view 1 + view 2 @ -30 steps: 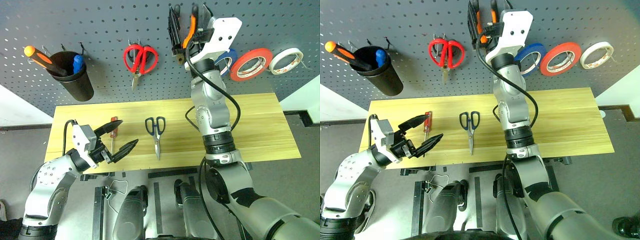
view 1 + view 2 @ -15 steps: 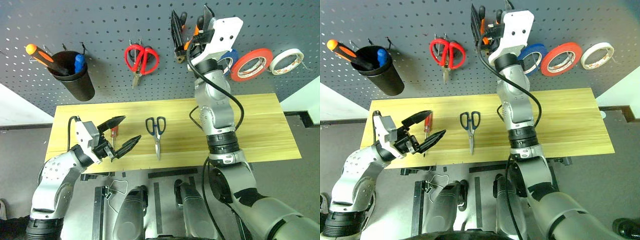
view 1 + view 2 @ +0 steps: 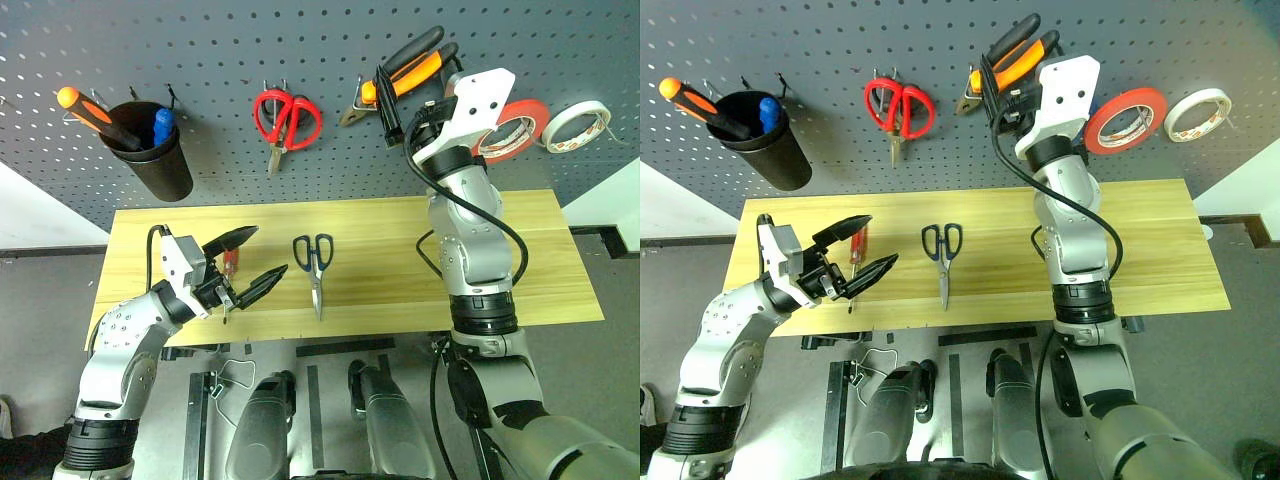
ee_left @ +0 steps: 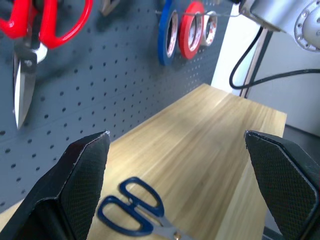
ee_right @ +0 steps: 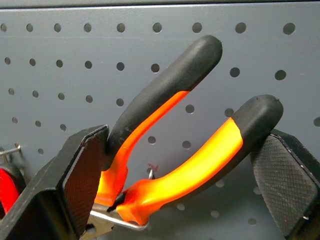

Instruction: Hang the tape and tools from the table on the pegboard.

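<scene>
**Pliers at the pegboard, scissors and screwdriver on the worktop**

Head views: The right hand (image 3: 400,95) is raised against the pegboard (image 3: 200,40), its fingers spread wide, one on either side of the orange-and-black pliers (image 3: 405,68). The pliers lie tilted on the board, jaws toward the red-handled scissors (image 3: 285,118); whether the fingers press the handles cannot be told. The red tape (image 3: 512,128) hangs on the board beside the white ring (image 3: 578,124). The black cup (image 3: 152,150) holds an orange-handled screwdriver (image 3: 88,112). On the worktop (image 3: 540,250), the blue-handled scissors (image 3: 314,262) lie flat near the middle. The left hand (image 3: 248,262) is wide open and empty, well above the worktop's left part, with the small red-handled screwdriver (image 3: 854,250) on the worktop below it.

Left wrist view: Both fingers (image 4: 82,175) stand far apart with nothing between them. The blue scissor handles lie on the worktop ahead; the blue ring (image 4: 167,30), red tape and white ring hang in a row.

Right wrist view: The pliers' handles sit between the spread fingers (image 5: 85,175), resting on a wire hook (image 5: 150,172).
</scene>
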{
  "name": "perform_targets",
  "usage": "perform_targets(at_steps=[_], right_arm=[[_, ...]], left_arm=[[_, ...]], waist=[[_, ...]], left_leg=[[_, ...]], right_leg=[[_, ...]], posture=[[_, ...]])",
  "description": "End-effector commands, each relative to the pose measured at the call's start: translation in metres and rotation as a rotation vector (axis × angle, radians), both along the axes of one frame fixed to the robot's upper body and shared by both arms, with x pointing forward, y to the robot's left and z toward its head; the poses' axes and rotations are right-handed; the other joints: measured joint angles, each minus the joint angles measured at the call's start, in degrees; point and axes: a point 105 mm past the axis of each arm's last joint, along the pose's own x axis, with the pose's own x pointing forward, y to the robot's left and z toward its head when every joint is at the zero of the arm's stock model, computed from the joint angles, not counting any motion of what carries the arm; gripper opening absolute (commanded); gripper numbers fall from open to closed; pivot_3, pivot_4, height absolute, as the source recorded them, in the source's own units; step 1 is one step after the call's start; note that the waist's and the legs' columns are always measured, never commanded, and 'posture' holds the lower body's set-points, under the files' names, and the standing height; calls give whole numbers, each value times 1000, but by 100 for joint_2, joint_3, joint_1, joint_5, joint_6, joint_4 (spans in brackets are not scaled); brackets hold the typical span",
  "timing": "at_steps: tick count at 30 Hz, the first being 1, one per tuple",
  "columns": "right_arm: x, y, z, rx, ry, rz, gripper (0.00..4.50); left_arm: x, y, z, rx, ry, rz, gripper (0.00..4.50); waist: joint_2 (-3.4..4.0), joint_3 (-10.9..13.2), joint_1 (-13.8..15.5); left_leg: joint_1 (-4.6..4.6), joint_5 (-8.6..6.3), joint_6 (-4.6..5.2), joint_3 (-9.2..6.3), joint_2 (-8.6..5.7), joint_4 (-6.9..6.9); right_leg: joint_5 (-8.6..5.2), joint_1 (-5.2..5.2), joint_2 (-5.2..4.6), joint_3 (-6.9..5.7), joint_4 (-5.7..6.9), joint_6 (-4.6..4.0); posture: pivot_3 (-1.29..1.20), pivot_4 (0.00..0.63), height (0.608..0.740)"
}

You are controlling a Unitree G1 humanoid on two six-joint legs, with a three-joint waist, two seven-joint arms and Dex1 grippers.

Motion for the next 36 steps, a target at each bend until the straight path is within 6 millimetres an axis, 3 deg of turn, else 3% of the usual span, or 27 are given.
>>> perform_targets(at_steps=[1,27,30,36], right_arm=[[0,-15,-4,-15,10,-62,4472],[-1,-25,-12,-56,33,-108,4472],[-10,-27,-20,-99,49,-86,4472],[-26,-53,-42,-181,129,-125,4472]], left_arm=[[0,-1,3,8,-29,-9,4500],[3,-5,4,11,-40,-38,4500],[4,-6,5,15,-44,-43,4500],[5,-3,4,20,-45,-37,4500]], waist=[[-5,-7,30],[-17,-19,117],[-19,-21,137],[-22,-22,91]], left_leg=[[0,0,0,0,-1,2],[1,5,-8,-1,-5,11],[2,4,-7,-5,-8,12],[1,2,-2,-7,-13,11]], right_leg=[[0,1,-1,0,0,0],[0,5,-1,-8,8,0],[0,9,-2,-10,8,1],[0,13,-6,-12,7,1]], posture=[[129,266,740],[116,278,740],[117,281,740],[101,276,740]])
